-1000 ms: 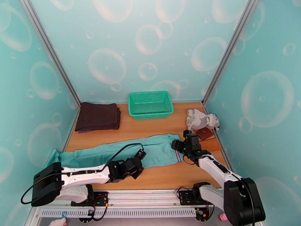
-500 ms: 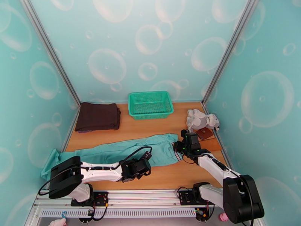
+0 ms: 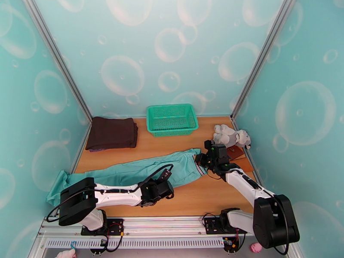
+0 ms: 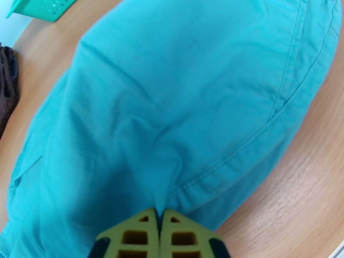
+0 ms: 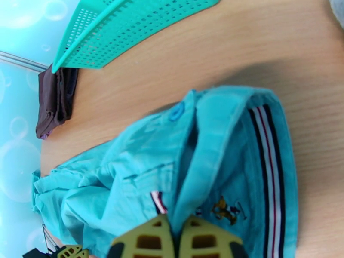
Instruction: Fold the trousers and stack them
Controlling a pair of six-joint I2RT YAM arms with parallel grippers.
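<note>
Left wrist view first: my left claw [image 4: 158, 216] is pinched shut on a small peak of cloth from the trousers [image 4: 172, 95]. The fabric puckers up into it just beside a stitched seam along their near edge.

On the right wrist camera, my right claw [image 5: 176, 226] is also closed. It nips teal cloth at the waist end, just beside the striped waistband [image 5: 268, 168]. The waistband is turned open enough to show a small embroidered logo [image 5: 225, 209].

From the top external camera, the trousers lie stretched across the wooden surface [image 3: 202, 198] with their long axis running left to right on a slight slant. The waist points right and a little farther back. The leg ends point left and nearer, reaching the left edge of the surface. The left claw holds the near edge of the upper part, and the right claw holds the right end of the waist.

Farther out, a green basket [image 3: 172, 119] sits at the far middle and a dark brown folded garment [image 3: 112, 133] at the far left, both apart from the trousers. A pale soft toy [image 3: 230, 136] lies at the far right, near the right claw.
</note>
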